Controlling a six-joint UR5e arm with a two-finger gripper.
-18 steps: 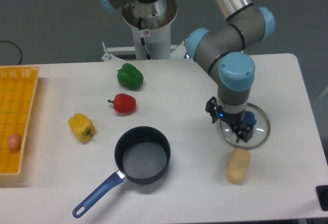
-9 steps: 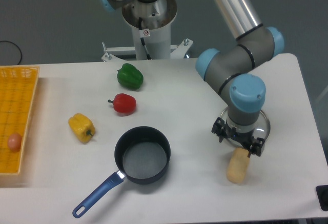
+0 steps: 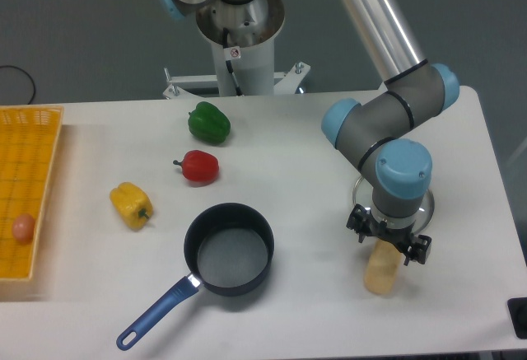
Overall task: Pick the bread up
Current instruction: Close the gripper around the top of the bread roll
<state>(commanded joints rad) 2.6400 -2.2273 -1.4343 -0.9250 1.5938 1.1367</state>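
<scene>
The bread (image 3: 380, 273) is a pale tan oblong roll lying on the white table at the front right. Its far end is hidden under my gripper (image 3: 390, 243). The gripper points straight down over that end. Its two black fingers stand spread to the left and right of the roll, so it is open. I cannot tell whether the fingertips touch the table.
A round glass lid (image 3: 425, 205) lies just behind the gripper, mostly hidden by the arm. A dark pot with a blue handle (image 3: 228, 250) sits at the front middle. Yellow (image 3: 132, 204), red (image 3: 198, 166) and green (image 3: 208, 123) peppers lie to the left. A yellow basket (image 3: 33, 170) holds a pinkish egg (image 3: 23, 228).
The gripper has moved from above the glass lid toward the front, turned about its axis, and come down over the far end of the bread. The bread has not moved.
</scene>
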